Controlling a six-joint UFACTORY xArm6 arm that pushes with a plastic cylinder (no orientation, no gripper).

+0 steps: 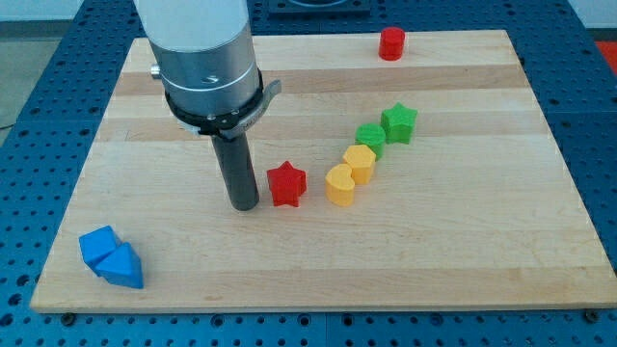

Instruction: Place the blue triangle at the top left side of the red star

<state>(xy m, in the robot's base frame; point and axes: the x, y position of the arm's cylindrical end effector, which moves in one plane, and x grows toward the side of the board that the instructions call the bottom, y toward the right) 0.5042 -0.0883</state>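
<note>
The blue triangle (124, 265) lies near the board's bottom left corner, touching a blue cube (97, 246) on its upper left. The red star (286, 183) sits near the board's middle. My tip (244, 205) rests on the board just left of the red star, a small gap apart, and far to the upper right of the blue triangle.
A yellow heart (339, 185) and a yellow hexagon (360, 162) lie right of the red star, then a green block (370, 138) and a green star (398, 122) run up to the right. A red cylinder (391, 43) stands at the top edge.
</note>
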